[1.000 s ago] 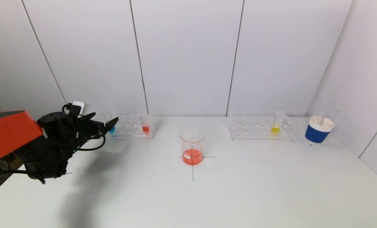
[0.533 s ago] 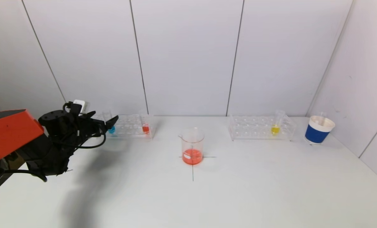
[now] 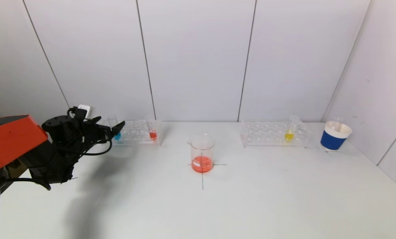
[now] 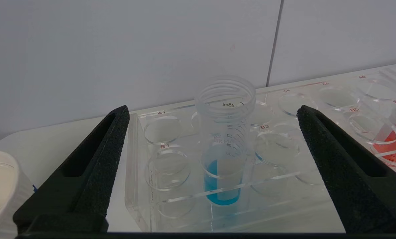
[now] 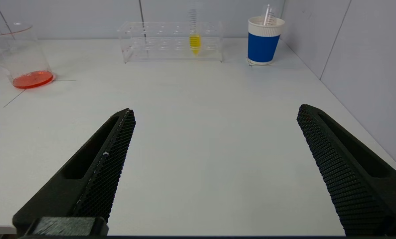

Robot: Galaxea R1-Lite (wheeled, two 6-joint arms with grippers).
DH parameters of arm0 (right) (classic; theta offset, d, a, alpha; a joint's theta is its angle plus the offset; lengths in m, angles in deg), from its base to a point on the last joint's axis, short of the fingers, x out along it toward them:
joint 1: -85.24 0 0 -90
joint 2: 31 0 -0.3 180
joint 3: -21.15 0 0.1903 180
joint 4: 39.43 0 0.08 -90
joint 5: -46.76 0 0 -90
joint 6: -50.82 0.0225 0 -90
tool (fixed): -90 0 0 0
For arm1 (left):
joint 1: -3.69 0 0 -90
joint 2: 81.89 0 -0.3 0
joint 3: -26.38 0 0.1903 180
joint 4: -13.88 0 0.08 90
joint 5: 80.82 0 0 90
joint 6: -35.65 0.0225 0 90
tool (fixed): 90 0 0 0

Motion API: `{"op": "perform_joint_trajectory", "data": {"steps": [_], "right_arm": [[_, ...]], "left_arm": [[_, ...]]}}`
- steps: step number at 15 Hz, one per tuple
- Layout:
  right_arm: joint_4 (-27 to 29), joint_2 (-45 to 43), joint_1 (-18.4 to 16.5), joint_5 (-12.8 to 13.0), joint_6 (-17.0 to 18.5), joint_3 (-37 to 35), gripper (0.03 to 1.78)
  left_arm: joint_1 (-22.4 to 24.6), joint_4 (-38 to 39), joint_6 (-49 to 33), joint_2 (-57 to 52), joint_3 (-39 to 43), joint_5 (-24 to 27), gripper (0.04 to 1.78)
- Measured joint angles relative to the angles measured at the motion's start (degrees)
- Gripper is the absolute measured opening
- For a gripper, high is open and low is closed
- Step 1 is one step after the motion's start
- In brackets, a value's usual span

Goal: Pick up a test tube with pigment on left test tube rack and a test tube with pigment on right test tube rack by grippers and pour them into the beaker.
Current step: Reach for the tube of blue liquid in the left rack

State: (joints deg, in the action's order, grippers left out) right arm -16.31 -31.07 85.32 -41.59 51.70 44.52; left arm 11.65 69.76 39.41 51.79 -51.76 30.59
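Note:
The left clear rack (image 3: 136, 132) holds a tube with blue pigment (image 3: 117, 135) and a tube with red pigment (image 3: 153, 134). My left gripper (image 3: 113, 127) is open and level with the blue tube (image 4: 225, 159), which stands between its fingers without touching them. The right clear rack (image 3: 272, 134) holds a tube with yellow pigment (image 3: 289, 135), also seen in the right wrist view (image 5: 194, 42). The beaker (image 3: 202, 153) with orange-red liquid stands at the table's centre on a cross mark. My right gripper (image 5: 214, 114) is open and empty, over the near table, out of the head view.
A blue-and-white paper cup (image 3: 335, 136) with a clear stick stands at the far right near the side wall. Another white cup rim (image 4: 0, 186) shows beside the left rack in the left wrist view. Walls close the back and right.
My left gripper has crept slightly forward toward the blue tube. Nothing else has moved.

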Motion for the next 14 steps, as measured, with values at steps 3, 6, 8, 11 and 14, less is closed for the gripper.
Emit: {"op": "perform_joint_trajectory", "data": {"steps": [3, 6, 8, 11, 14], "right_arm": [[0.0, 0.0, -0.02, 0.02, 0.0, 0.0, 1.77], [0.0, 0.0, 0.0, 0.02, 0.0, 0.0, 1.77], [0.02, 0.0, 0.0, 0.0, 0.0, 0.0, 1.77], [0.0, 0.0, 0.0, 0.0, 0.0, 0.0, 1.77], [0.0, 0.0, 0.0, 0.0, 0.0, 0.0, 1.77]], "left_arm": [[0.02, 0.02, -0.02, 0.17, -0.24, 0.01, 1.76], [0.02, 0.02, -0.02, 0.17, -0.33, -0.11, 1.76], [0.09, 0.09, -0.02, 0.16, -0.33, -0.41, 1.76], [0.11, 0.17, -0.02, 0.11, -0.27, -0.51, 1.76], [0.11, 0.17, -0.02, 0.09, -0.18, -0.51, 1.76]]}}
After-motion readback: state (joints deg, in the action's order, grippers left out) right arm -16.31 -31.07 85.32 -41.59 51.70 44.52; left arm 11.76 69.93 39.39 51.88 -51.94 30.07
